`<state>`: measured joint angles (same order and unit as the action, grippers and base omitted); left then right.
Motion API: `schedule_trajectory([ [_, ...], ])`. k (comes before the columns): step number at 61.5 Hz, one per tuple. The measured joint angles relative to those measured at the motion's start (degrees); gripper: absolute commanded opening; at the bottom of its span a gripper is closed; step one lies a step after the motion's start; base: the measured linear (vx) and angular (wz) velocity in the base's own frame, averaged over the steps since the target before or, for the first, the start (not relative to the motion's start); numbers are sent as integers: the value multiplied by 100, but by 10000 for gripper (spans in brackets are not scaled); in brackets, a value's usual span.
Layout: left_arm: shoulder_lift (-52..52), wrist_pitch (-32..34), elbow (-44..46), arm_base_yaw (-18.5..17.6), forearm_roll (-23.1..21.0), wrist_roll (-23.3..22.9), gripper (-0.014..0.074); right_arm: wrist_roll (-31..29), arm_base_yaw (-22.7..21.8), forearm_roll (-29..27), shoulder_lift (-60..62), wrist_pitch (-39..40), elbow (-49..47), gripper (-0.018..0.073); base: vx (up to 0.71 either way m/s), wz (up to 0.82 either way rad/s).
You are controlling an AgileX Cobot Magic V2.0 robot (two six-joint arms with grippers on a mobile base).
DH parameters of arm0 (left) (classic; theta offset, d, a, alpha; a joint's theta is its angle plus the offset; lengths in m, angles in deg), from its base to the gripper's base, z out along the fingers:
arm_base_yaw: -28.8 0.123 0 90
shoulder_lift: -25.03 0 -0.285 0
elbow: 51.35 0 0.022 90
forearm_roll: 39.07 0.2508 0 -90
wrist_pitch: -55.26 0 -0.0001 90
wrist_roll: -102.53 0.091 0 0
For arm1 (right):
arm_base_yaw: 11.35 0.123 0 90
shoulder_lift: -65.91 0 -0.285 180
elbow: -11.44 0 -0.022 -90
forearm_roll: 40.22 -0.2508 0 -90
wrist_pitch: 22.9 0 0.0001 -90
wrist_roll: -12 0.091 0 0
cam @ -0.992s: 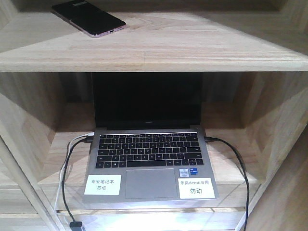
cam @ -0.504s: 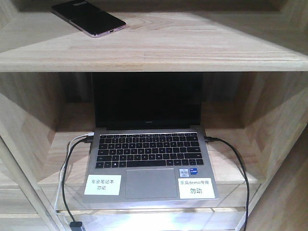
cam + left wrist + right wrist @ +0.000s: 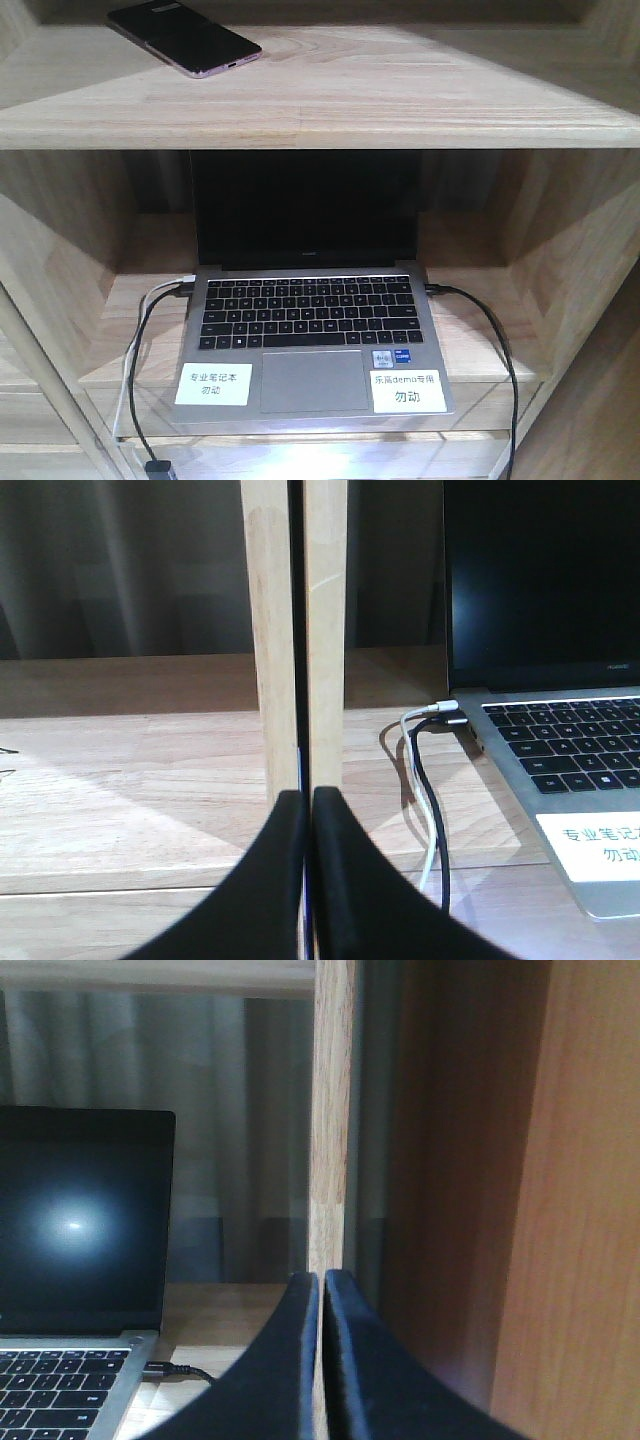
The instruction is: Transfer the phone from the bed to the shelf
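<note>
The black phone (image 3: 185,38) with a pinkish edge lies flat on the upper board of the light wooden shelf (image 3: 400,90), at its far left. No gripper touches it. My left gripper (image 3: 306,805) is shut with nothing in it, low in front of a shelf upright (image 3: 297,630). In the right wrist view my right gripper (image 3: 321,1285) is also shut and empty, facing another upright (image 3: 330,1110). Neither gripper shows in the front view. The bed is out of view.
An open grey laptop (image 3: 315,330) with a dark screen sits in the lower compartment, carrying two white labels. A white and a black cable (image 3: 428,780) run from its left side; another black cable (image 3: 495,340) leaves its right side. A reddish-brown panel (image 3: 580,1200) stands at right.
</note>
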<state>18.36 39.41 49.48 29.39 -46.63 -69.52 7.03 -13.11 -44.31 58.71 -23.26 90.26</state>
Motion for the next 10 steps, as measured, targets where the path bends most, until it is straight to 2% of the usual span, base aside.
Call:
schedule_trajectory([
  [10,0,0,0,0,0,0,1,0,0,0,0,0,0,-8,0,0],
])
